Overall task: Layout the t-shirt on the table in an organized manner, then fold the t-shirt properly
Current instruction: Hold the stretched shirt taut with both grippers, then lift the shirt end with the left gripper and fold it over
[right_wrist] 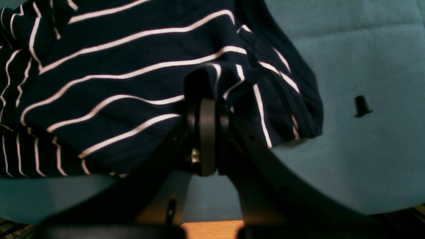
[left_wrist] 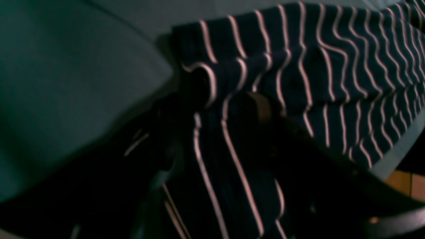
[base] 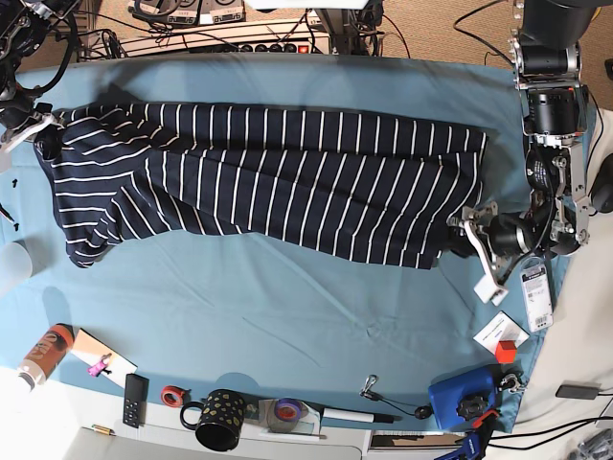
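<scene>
The t-shirt [base: 268, 172], dark navy with thin white stripes, lies stretched lengthwise across the back half of the teal table [base: 287, 316]. My right gripper [base: 38, 125] is at its left end. In the right wrist view the right gripper [right_wrist: 206, 86] is shut on a bunched fold of the t-shirt [right_wrist: 116, 66]. My left gripper [base: 471, 238] is at the shirt's right lower corner with its jaws partly open. In the blurred left wrist view the t-shirt [left_wrist: 332, 66] lies between and beneath the left gripper's fingers.
Along the front edge stand a black dotted mug [base: 218, 419], a red tape roll [base: 172, 394], a remote [base: 134, 400], a bottle [base: 43, 353] and a blue box [base: 460, 398]. Cards [base: 500, 331] lie at the right edge. A small black peg [right_wrist: 362, 105] sits on the cloth.
</scene>
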